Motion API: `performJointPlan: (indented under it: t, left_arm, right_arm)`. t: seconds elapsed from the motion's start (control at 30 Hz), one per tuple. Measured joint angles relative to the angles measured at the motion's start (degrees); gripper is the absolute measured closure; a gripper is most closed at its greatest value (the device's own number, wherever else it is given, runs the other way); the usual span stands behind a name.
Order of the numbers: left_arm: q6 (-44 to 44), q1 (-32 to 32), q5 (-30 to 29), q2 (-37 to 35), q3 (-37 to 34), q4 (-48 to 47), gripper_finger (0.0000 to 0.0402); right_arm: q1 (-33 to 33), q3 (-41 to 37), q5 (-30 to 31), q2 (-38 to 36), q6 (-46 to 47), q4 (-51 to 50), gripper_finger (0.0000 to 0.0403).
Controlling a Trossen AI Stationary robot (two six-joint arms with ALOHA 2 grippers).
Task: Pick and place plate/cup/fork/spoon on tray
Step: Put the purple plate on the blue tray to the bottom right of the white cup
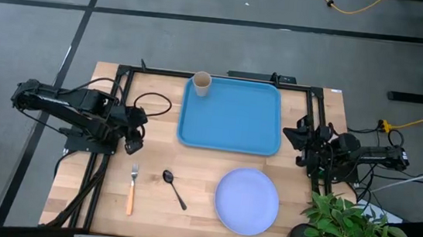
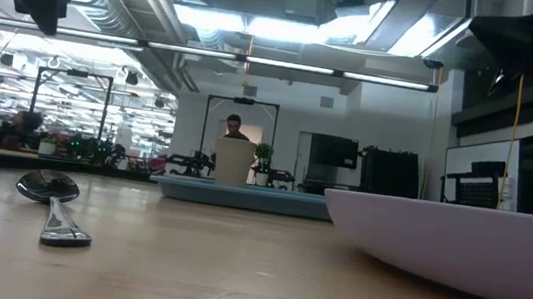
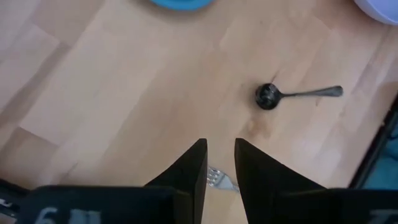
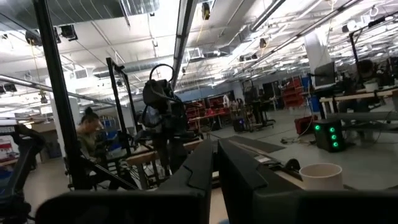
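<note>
High view looks straight down on the whole counter (image 1: 94, 201). Low view sits at counter level, close to the spoon (image 2: 52, 196) and plate (image 2: 457, 247). Left wrist view looks down on that spoon; right wrist view faces the room.

Left gripper (image 1: 135, 140) hovering at table's left, jaws slightly parted, right gripper (image 1: 301, 136) apparently closed, at right edge.

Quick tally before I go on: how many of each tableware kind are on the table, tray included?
Tray: 1
Plate: 1
Cup: 1
Fork: 1
Spoon: 1
Total: 5
</note>
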Motion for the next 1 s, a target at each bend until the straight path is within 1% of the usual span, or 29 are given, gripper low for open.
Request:
performJointPlan:
  t: [0.27, 0.4, 0.5, 0.57, 0.7, 0.8, 0.9, 1.0]
  left_arm:
    - [-0.14, 0.01, -3.14, 0.00, 0.00, 0.00, 0.0327]
    - [-3.26, 0.00, -3.58, 0.14, 0.00, 0.11, 0.0327]
    - [-5.93, 0.02, -4.86, 0.13, 0.00, 0.22, 0.0327]
    - [-5.96, 0.02, -6.34, 0.13, 0.00, 0.24, 0.0327]
    - [-5.75, 0.01, -9.22, 0.13, 0.00, 0.24, 0.0327]
    - [-6.01, 0.02, -9.62, 0.13, 0.00, 0.24, 0.0327]
    - [-6.01, 0.02, -8.73, 0.13, 0.00, 0.22, 0.0327]
    - [-6.03, 0.04, -9.93, 0.13, 0.00, 0.22, 0.0327]
  right_arm:
    - [0.00, 0.00, 0.02, 0.00, 0.02, 0.00, 0.0372]
    - [0.00, 0.00, 0.02, 0.00, 0.31, 0.01, 0.0372]
    - [0.00, 0.00, 0.02, 0.00, 1.33, 0.37, 0.0372]
    - [0.00, 0.00, 0.02, 0.00, 1.54, 0.57, 0.0372]
    - [0.00, 0.00, 0.04, 0.00, -0.09, 0.55, 0.0372]
    - [0.00, 0.00, 0.12, 0.02, -1.61, 1.11, 0.0372]
    - [0.00, 0.00, 1.10, 0.04, -2.60, 6.26, 0.0372]
    - [0.00, 0.00, 2.43, 0.04, -7.20, 14.91, 0.0372]
